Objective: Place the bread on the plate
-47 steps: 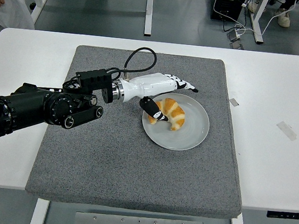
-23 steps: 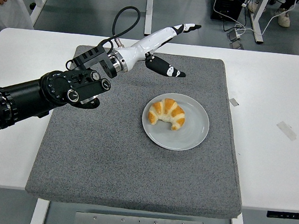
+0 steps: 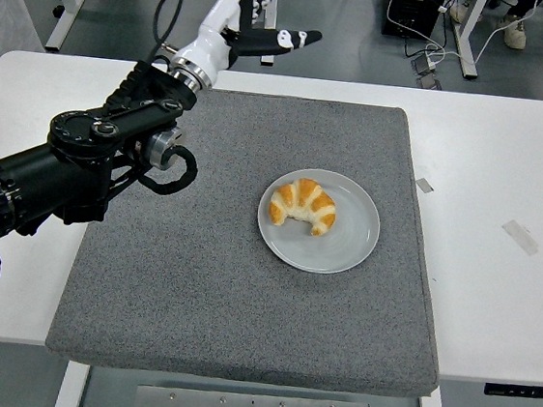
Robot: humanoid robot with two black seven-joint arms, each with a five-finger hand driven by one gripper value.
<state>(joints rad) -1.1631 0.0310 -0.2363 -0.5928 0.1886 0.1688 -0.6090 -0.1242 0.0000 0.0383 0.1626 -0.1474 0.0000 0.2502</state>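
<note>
- The left hand (image 3: 257,13) is seen raised beyond the far edge of the table (image 3: 507,180), near its far-left part, with the fingers spread and the thumb extended toward the right; nothing is held and nothing is touched by it.
- The left arm (image 3: 72,163) is seen entering from the left edge of the picture and crossing the left edge of the mat (image 3: 194,293).
- The right arm is not seen in the head view.
- One bread (image 3: 302,206), a croissant, is found lying on the plate (image 3: 345,245), on its left and far part, with the curved ends turned toward the near edge of the table.
- One plate, grey and round, is found resting on the mat, right of the mat's centre and well apart from the raised hand.
- One grey mat is laid over the middle of the white table, reaching to the table's near edge.
- Two small pieces of tape (image 3: 521,237) are noted on the bare table right of the mat, one just beside the mat's right edge and one nearer the table's right edge.
- Part of a person (image 3: 1,0) is visible at the far-left corner of the picture.
</note>
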